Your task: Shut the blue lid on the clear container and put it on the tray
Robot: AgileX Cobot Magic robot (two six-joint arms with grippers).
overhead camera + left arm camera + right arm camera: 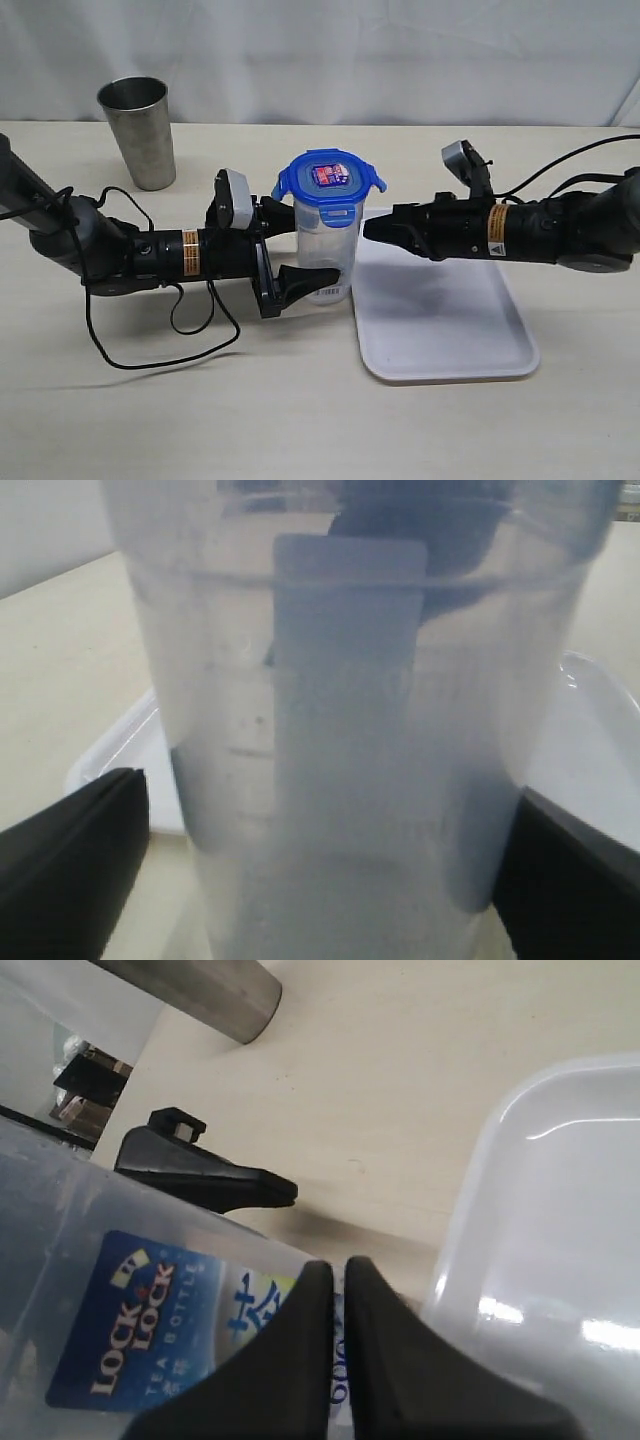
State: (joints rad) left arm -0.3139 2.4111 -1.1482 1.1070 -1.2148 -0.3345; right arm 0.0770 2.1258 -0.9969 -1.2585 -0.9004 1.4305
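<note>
The clear container (325, 250) stands upright on the table just off the tray's (440, 335) left rim. The blue lid (330, 180) sits on top of it, with side flaps sticking outwards. My left gripper (292, 250) has its jaws spread wide around the container's lower part, one finger behind it and one in front, not holding it. The left wrist view is filled by the container (340, 780) between the black fingers (80, 850). My right gripper (368, 228) is shut and empty, its tips just short of the container's right side below the lid. In the right wrist view the right gripper (332, 1265) is close to the labelled wall (130, 1300).
A grey metal cup (137, 130) stands at the back left. A black cable (170, 340) loops on the table below my left arm. The right arm hangs over the tray (560, 1220).
</note>
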